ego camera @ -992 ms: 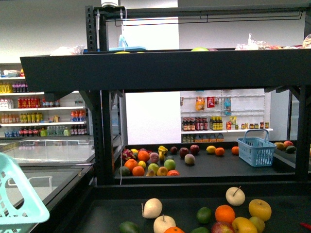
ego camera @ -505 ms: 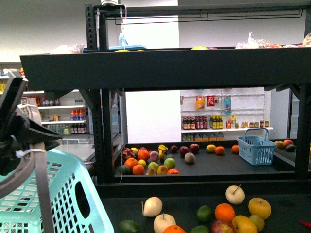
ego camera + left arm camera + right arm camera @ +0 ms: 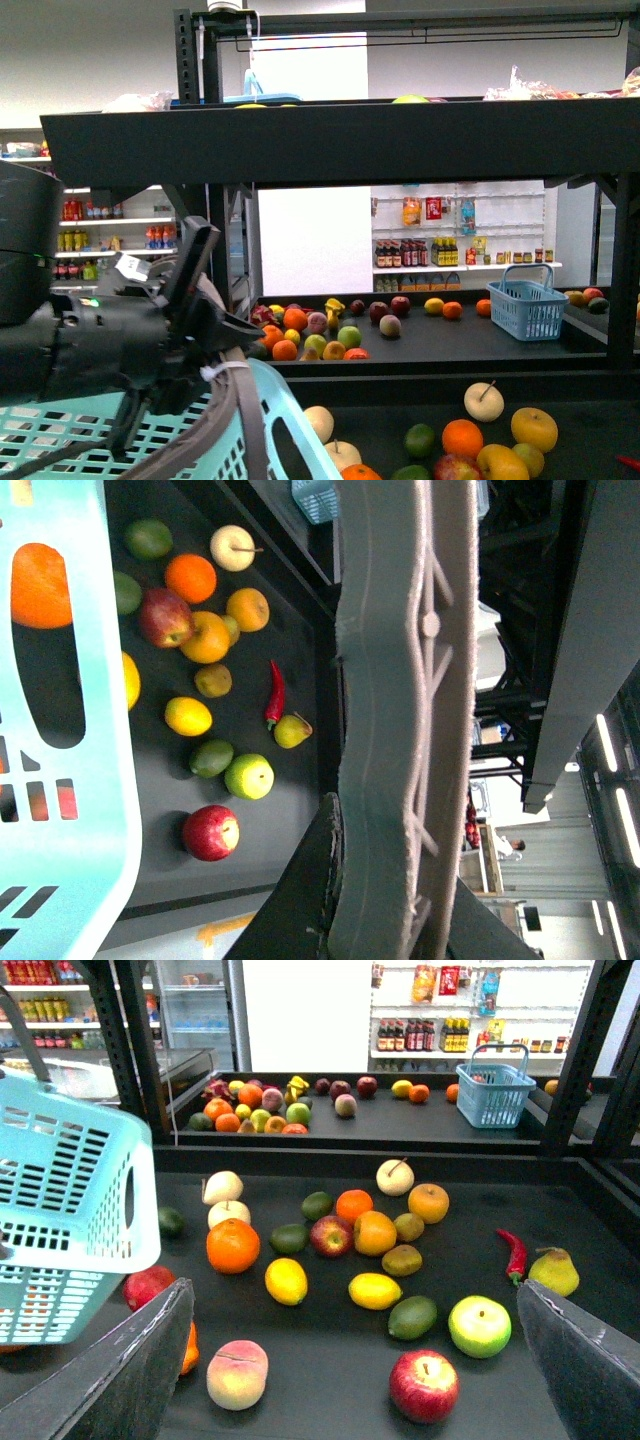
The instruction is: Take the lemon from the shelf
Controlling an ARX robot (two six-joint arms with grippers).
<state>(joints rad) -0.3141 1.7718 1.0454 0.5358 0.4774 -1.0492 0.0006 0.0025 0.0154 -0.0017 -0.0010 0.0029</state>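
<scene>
Right gripper spread over the fruit tray, left gripper holding a basket.
The right gripper (image 3: pixel 355 1305) is wide open and empty over the lower tray of the shelf (image 3: pixel 330 1395). A lemon (image 3: pixel 375 1290) lies near the tray's centre, with a second lemon (image 3: pixel 286 1280) at its 9 o'clock. The left gripper (image 3: pixel 222 368) is clamped on the grey handle (image 3: pixel 390 730) of a turquoise basket (image 3: pixel 70 1210), raised at the tray's 9 o'clock.

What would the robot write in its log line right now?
left tool: holding turquoise basket | right tool: open, facing shelf | lemon: not yet picked
</scene>
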